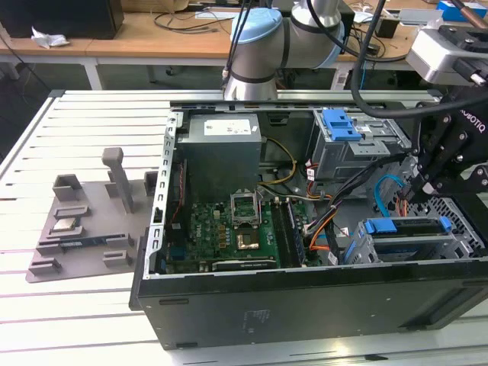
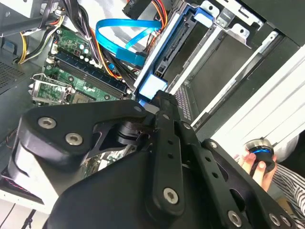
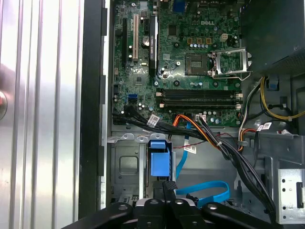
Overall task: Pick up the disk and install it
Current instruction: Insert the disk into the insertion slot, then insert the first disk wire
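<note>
Sitting edge-on in bay, blue-framed disk [image 3: 158,162], claw [image 3: 167,183] at its tab

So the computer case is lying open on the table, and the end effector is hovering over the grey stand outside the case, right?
Not quite. The computer case is lying open, but the end effector is over the drive bays inside it, by a blue drive carrier, not the grey stand. The exterior view shows this.
</note>
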### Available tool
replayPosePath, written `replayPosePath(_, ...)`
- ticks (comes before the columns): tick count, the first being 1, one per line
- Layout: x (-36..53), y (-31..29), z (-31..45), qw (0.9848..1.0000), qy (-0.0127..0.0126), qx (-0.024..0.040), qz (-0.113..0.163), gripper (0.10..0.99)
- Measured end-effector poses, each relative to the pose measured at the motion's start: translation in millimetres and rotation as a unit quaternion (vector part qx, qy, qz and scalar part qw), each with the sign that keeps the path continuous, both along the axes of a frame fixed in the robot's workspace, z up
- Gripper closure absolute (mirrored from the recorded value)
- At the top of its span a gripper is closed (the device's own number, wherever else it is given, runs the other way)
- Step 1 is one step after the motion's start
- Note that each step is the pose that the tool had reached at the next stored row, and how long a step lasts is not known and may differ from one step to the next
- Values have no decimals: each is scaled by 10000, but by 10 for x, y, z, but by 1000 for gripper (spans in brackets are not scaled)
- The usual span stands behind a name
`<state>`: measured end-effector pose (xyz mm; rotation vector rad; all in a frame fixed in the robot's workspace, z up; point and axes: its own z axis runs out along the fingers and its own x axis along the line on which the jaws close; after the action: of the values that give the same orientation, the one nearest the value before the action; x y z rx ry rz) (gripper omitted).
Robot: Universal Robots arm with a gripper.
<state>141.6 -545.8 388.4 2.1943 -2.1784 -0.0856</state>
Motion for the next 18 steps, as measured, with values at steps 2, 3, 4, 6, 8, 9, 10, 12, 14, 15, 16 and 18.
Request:
replayPosePath(2,0,0,-1,10000,0,0,0,980)
replayPosePath(3,0,0,-1,10000,0,0,0,980)
replayPosePath(4,0,0,-2,10000,0,0,0,980)
replayPosePath(6,2,0,-3,10000,0,1,0,980)
replayPosePath(8,127,15,-5,10000,3,1,0,980)
replayPosePath(9,166,24,-6,10000,5,1,0,980)
replayPosePath(10,203,37,-7,10000,7,0,0,980)
replayPosePath(12,287,89,-12,10000,9,-2,0,980)
replayPosePath(14,356,158,-16,10000,10,-9,0,980)
replayPosePath(15,383,186,-19,10000,10,-11,0,980)
replayPosePath(16,414,223,-24,10000,11,-13,0,980)
replayPosePath(18,446,345,-72,10000,12,-18,0,980)
